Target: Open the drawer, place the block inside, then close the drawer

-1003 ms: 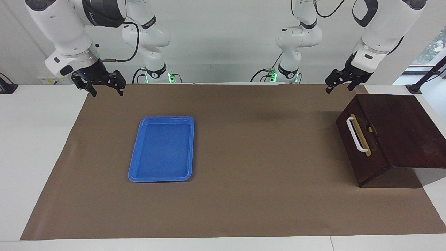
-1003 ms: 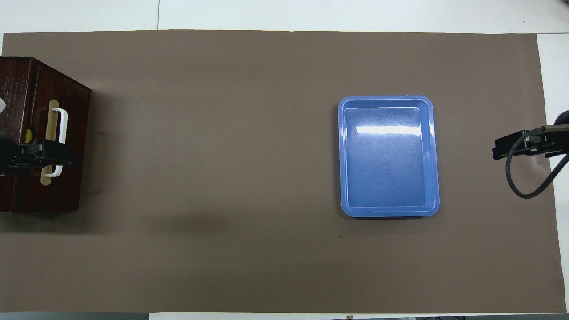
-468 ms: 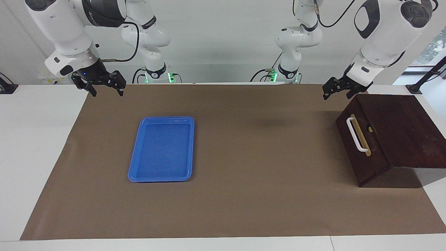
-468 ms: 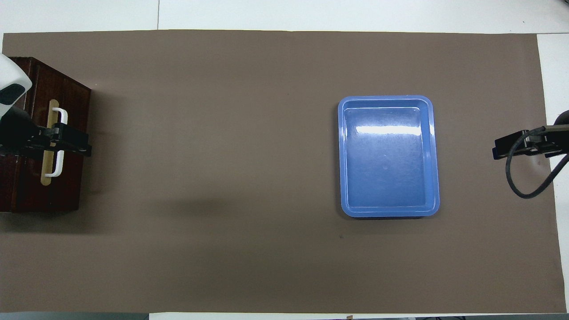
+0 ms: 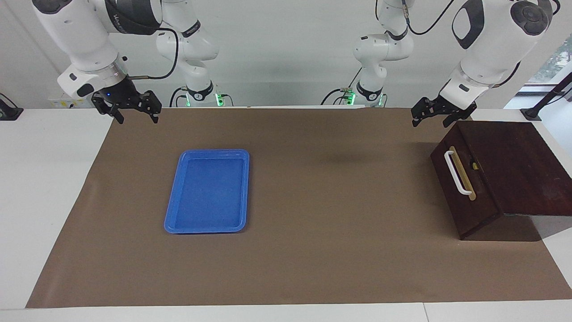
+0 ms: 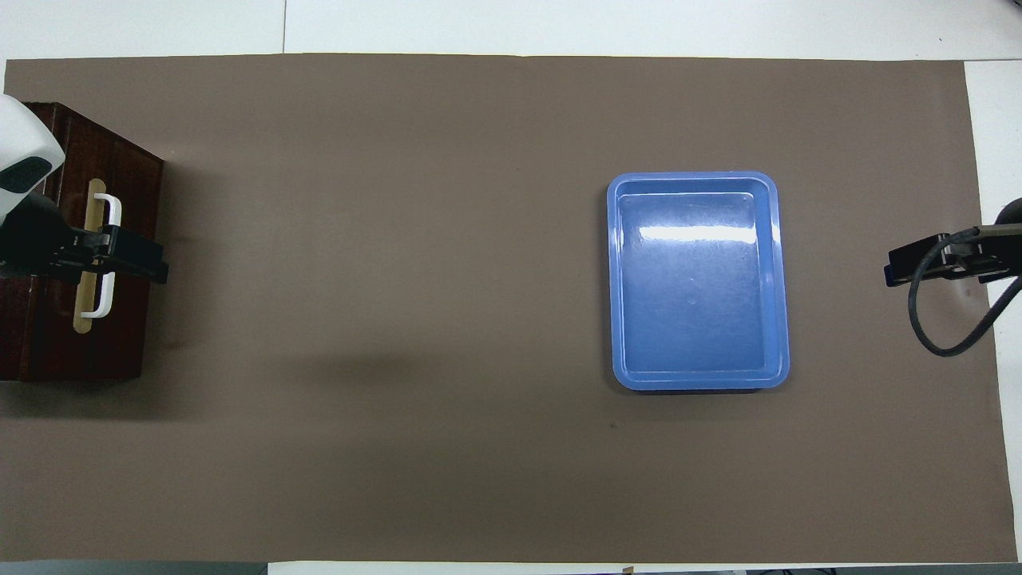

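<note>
Since a second ago, our left hand (image 5: 429, 115) has drifted a little toward the table's middle, away from the box (image 5: 509, 170), and now hangs over the mat (image 5: 313, 201) just by the box's robot-side front corner, fingers apart and holding nothing. From overhead it covers the middle of the handle (image 5: 456, 172), but the facing view shows it up in the air, well clear of it. Our right hand (image 5: 126, 106) waits at the right arm's end of the table, away from the box, fingers apart, empty.

The drawer (image 5: 460, 188) looks pushed almost fully in, its front facing the tray (image 5: 208, 191) across the mat. We see a small yellow speck at a slot just beside the handle's tan strip; we judge this is the block (image 5: 475, 166) showing from inside, though too little shows to be sure. No block lies on the mat or in the tray.

Risks from here, as we judge them: if the drawer is not fully seated, the task ends short, so a final push may be needed. Coming back to the handle from this high, offset pose could clip the box's top edge or shove the whole box, since nothing braces it. Reading reach from overhead alone would mislead us.
</note>
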`<action>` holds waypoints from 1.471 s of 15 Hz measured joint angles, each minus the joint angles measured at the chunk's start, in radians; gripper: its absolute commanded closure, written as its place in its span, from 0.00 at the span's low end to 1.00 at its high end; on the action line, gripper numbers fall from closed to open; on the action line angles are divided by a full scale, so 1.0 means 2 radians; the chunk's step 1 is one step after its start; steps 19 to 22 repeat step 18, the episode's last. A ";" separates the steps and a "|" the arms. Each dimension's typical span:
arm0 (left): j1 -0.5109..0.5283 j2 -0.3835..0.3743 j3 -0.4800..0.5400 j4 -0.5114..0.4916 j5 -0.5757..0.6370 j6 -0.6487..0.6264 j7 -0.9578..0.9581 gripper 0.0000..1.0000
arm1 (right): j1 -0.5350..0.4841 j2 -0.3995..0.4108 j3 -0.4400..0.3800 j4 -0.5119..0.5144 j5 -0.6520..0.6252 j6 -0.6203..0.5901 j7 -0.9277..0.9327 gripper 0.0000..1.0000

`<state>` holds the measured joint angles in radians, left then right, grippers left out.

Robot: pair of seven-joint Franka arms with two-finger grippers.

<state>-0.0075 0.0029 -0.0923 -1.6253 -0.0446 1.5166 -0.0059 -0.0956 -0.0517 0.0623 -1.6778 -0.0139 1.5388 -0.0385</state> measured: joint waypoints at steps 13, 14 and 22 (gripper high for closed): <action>0.000 0.000 0.002 0.000 0.014 0.030 -0.013 0.00 | 0.000 0.000 0.000 0.000 0.000 0.000 0.000 0.00; 0.000 0.000 0.002 0.000 0.014 0.030 -0.013 0.00 | 0.000 0.000 0.000 0.000 0.000 0.000 0.000 0.00; 0.000 0.000 0.002 0.000 0.014 0.030 -0.013 0.00 | 0.000 0.000 0.000 0.000 0.000 0.000 0.000 0.00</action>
